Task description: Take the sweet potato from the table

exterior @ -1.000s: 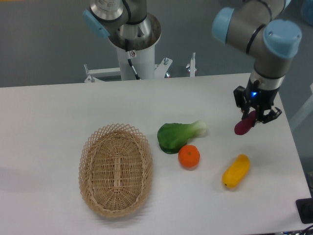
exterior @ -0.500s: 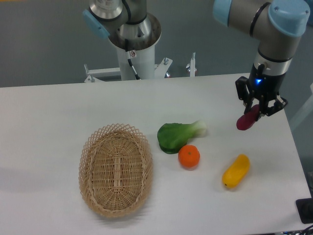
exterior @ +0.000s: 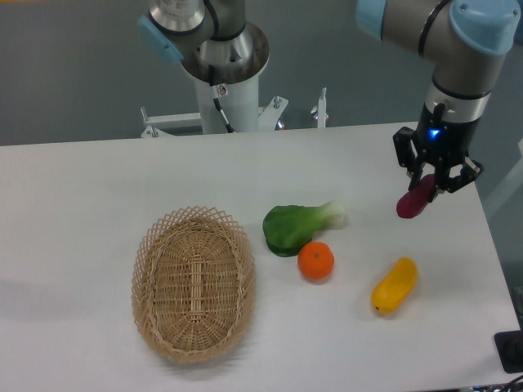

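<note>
The sweet potato (exterior: 412, 201) is a small dark maroon tuber held between the gripper's fingers. It hangs tilted above the white table (exterior: 98, 188) near the right side. My gripper (exterior: 428, 182) is shut on its upper end. The arm comes down from the top right.
A yellow oblong fruit (exterior: 395, 285) lies on the table below the gripper. A round orange (exterior: 315, 261) and a green leafy vegetable (exterior: 296, 225) lie in the middle. A woven basket (exterior: 194, 282) stands at the left. The robot base (exterior: 222, 73) is at the back.
The gripper has risen a little with the sweet potato and shifted slightly to the right. Nothing else has moved.
</note>
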`<state>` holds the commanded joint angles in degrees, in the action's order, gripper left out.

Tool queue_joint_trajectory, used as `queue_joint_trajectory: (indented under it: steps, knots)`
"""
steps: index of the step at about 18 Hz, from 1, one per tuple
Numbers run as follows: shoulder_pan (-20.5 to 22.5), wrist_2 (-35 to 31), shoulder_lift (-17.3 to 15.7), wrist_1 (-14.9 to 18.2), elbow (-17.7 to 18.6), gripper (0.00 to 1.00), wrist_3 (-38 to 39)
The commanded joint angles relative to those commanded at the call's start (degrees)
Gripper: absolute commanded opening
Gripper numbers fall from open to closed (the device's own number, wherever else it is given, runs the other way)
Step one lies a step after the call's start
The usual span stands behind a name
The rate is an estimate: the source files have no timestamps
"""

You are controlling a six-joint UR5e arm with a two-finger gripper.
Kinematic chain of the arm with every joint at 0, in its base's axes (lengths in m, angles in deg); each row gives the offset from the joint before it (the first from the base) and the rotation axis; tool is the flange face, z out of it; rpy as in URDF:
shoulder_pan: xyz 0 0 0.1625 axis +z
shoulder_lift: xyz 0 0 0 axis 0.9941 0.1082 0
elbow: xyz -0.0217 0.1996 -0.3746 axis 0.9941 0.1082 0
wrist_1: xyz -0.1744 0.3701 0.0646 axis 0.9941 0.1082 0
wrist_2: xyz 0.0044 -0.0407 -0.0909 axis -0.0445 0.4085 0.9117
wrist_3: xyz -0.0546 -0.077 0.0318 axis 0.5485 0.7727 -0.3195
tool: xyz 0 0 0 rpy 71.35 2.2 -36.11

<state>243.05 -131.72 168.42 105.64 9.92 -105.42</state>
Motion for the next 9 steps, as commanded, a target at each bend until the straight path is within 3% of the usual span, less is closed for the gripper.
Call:
queue_joint_trajectory:
  steps: [9]
  knots:
    - [-0.09,0.18,0.09,-0.18,0.00,0.22,1.23]
